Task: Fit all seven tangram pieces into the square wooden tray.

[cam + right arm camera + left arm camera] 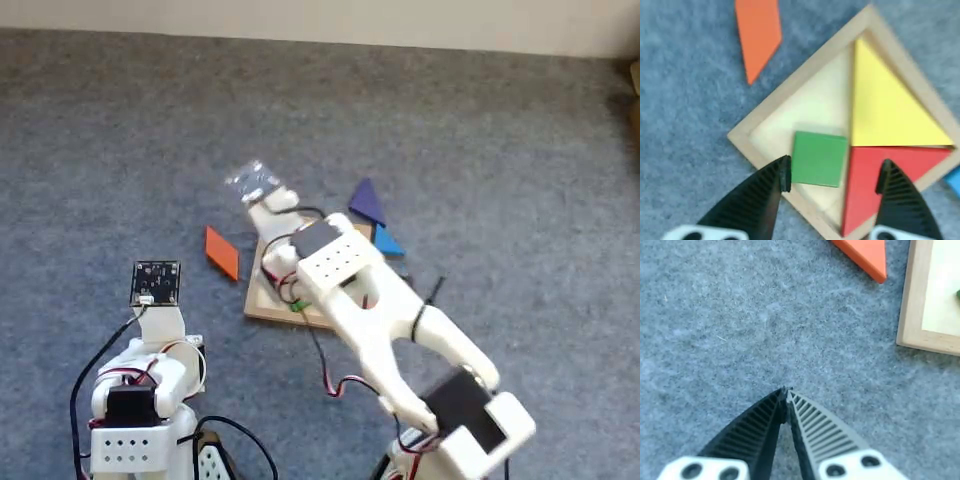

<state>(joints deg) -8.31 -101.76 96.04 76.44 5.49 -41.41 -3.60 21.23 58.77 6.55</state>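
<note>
The square wooden tray [802, 75] holds a yellow triangle [887, 105], a red triangle [890, 170] and a green square [819, 158] lying slightly askew beside the red one. My right gripper [835, 175] hovers open over the green square and the red triangle, gripping nothing. In the high view the right arm covers most of the tray [262, 300]. An orange parallelogram [222, 252] lies on the carpet left of the tray, with a purple triangle [367, 203] and a blue triangle [387, 241] on its far right. My left gripper [786, 392] is shut and empty above bare carpet, short of the orange parallelogram [865, 255].
Grey carpet covers the whole work area, with open floor to the left and beyond the pieces. The left arm's base sits at the near left, and the right arm's cables trail over the tray's near edge. A tray corner [912, 315] lies close to my left gripper.
</note>
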